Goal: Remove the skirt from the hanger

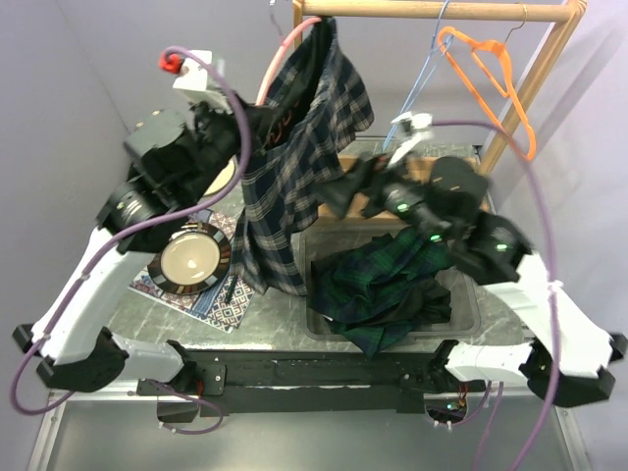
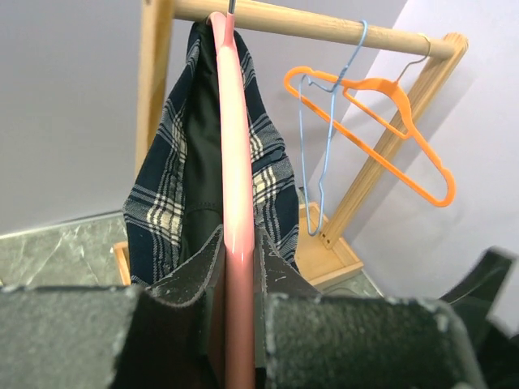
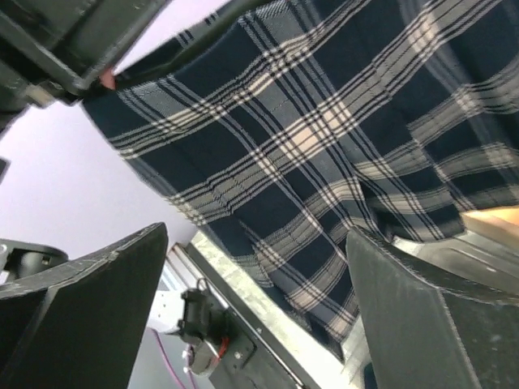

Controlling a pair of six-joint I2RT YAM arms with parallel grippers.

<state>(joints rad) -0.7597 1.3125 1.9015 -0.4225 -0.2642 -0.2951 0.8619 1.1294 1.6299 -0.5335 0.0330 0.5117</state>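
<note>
A navy-and-white plaid skirt [image 1: 294, 167] hangs from a pink hanger [image 1: 280, 54] held off the wooden rail [image 1: 432, 10]. It also shows in the left wrist view [image 2: 174, 186] and fills the right wrist view [image 3: 324, 138]. My left gripper [image 1: 257, 123] is shut on the pink hanger's arm [image 2: 237, 243], with the skirt draped behind it. My right gripper [image 1: 345, 191] is open, close beside the skirt's right edge, with nothing between its fingers [image 3: 422, 316].
An orange hanger [image 1: 491, 74] and a blue wire hanger [image 1: 422, 74] hang on the rail. A grey bin [image 1: 471, 314] holds a dark green plaid garment [image 1: 388, 285]. A round plate [image 1: 191, 257] lies on a patterned mat at the left.
</note>
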